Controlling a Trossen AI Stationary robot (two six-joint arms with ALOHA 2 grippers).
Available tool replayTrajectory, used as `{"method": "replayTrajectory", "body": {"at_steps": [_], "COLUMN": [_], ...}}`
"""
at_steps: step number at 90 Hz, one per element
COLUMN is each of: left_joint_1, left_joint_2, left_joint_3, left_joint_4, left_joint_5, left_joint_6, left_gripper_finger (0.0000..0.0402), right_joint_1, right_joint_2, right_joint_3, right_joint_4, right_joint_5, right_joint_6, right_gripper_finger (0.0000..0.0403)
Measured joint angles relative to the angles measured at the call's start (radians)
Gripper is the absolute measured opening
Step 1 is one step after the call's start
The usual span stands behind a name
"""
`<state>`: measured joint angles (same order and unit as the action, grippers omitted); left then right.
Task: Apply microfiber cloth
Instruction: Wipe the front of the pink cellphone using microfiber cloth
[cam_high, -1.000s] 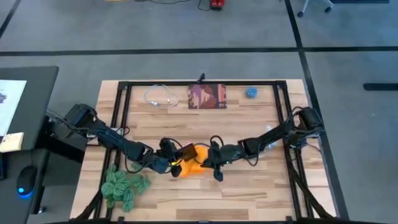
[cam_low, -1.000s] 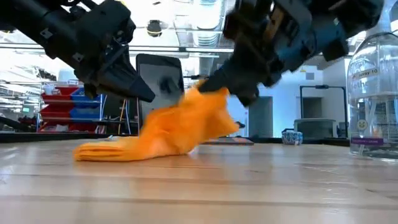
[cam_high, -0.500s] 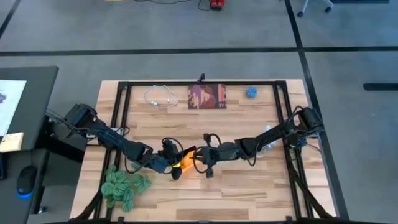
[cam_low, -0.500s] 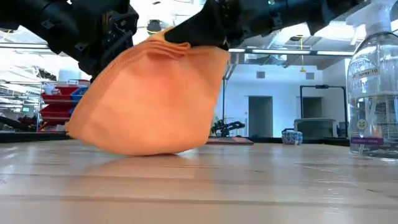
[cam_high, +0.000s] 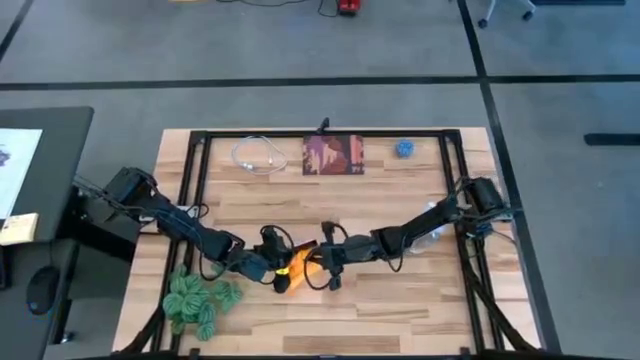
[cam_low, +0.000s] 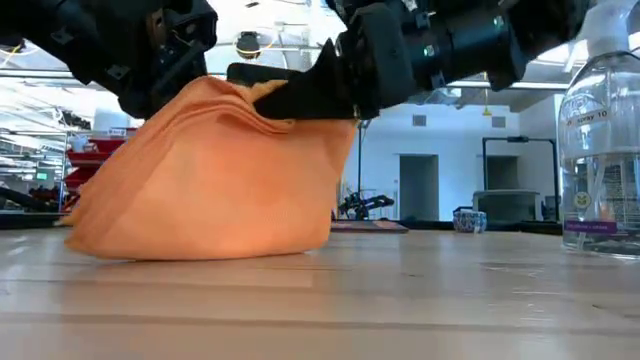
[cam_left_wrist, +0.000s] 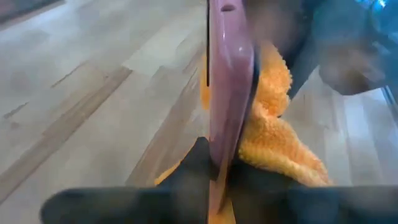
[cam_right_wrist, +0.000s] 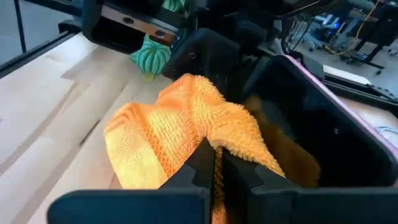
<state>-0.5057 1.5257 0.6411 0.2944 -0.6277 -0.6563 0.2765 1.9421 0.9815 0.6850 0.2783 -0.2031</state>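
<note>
The bright orange microfiber cloth (cam_low: 210, 180) hangs as a broad drape near the table's middle, its lower edge on the wood. My right gripper (cam_right_wrist: 213, 163) is shut on it at the top. Behind the cloth stands a black smartphone (cam_right_wrist: 311, 112) in a pink case (cam_left_wrist: 229, 81), with my left gripper (cam_left_wrist: 214, 177) shut on it. The low view hides the phone behind the cloth. From above, both grippers meet at the cloth (cam_high: 296, 266), left gripper (cam_high: 276, 270) on one side and right gripper (cam_high: 312, 260) on the other. My left gripper pinches the smartphone's end nearest the wrist (cam_left_wrist: 217, 163) between its two fingers, one on each flat face. The phone stands on edge, pointing away along the fingers. The cloth lies against its screen face. My right gripper pinches a bunched fold of the cloth's upper part (cam_right_wrist: 214, 140) between its two fingers, coming roughly level from the table's right. The cloth (cam_low: 280, 95) hangs spread below the fingers, draped against the phone, with its lower edge (cam_low: 200, 250) on the table.
A green knobbly bundle (cam_high: 200, 295) lies near the front left, close to my left arm. At the back are a white cable (cam_high: 258, 155), a dark red printed square (cam_high: 333, 155) and a small blue thing (cam_high: 403, 148). A clear spray bottle (cam_low: 600, 140) stands at the right.
My right gripper has gone up and toward the table's left with the cloth. The cloth, which lay low and crumpled with one end flat on the table, now hangs spread wide and covers the upright phone in the low view.
</note>
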Motion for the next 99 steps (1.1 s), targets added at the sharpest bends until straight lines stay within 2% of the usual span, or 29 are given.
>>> {"method": "replayTrajectory", "body": {"at_steps": [43, 57, 68, 76, 85, 99], "left_joint_1": [-0.001, -0.003, -0.006, -0.006, -0.006, -0.007], "left_joint_2": [-0.005, -0.004, 0.001, 0.001, 0.0, -0.005], "left_joint_3": [0.004, 0.004, 0.001, 0.001, 0.001, 0.005], "left_joint_4": [0.013, 0.003, -0.013, -0.013, -0.009, 0.003], "left_joint_5": [-0.021, -0.009, 0.009, 0.008, -0.007, -0.015], "left_joint_6": [-0.014, -0.011, -0.007, 0.001, -0.002, -0.008], "left_gripper_finger": [0.0007, 0.0007, 0.0007, 0.0007, 0.0007, 0.0007], "right_joint_1": [0.059, 0.064, 0.062, 0.063, 0.065, 0.073], "right_joint_2": [0.009, 0.01, 0.008, 0.008, 0.007, 0.007], "right_joint_3": [0.11, 0.112, 0.115, 0.114, 0.111, 0.107], "right_joint_4": [0.001, -0.039, -0.153, -0.195, -0.154, 0.001], "right_joint_5": [0.375, 0.384, 0.302, 0.294, 0.325, 0.381], "right_joint_6": [-0.259, -0.247, -0.185, -0.176, -0.196, -0.281], "right_gripper_finger": [0.0, 0.0, 0.0, 0.0, 0.0, 0.0]}}
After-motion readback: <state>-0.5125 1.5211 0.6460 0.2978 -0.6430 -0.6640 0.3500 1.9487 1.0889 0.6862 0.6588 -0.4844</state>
